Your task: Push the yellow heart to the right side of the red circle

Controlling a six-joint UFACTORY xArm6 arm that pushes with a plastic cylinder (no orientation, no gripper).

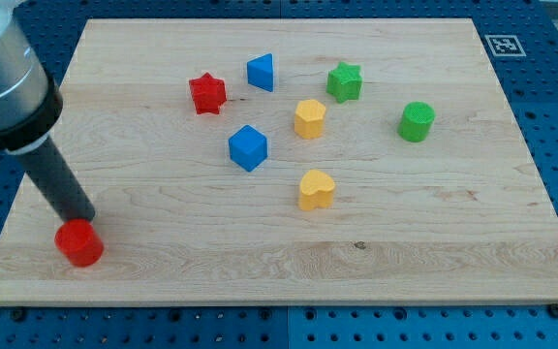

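The yellow heart (316, 189) lies near the middle of the wooden board (434, 242). The red circle (79, 242) sits near the board's bottom left corner, far to the left of the heart. My tip (85, 219) touches the red circle's upper edge; the dark rod slants up to the view's top left. The tip is far from the yellow heart.
A blue cube (248, 147) lies up-left of the heart. A yellow hexagon block (309, 118) lies above it. A red star (206, 93), a blue triangle (261, 73), a green star (344, 81) and a green circle (417, 121) lie along the upper board.
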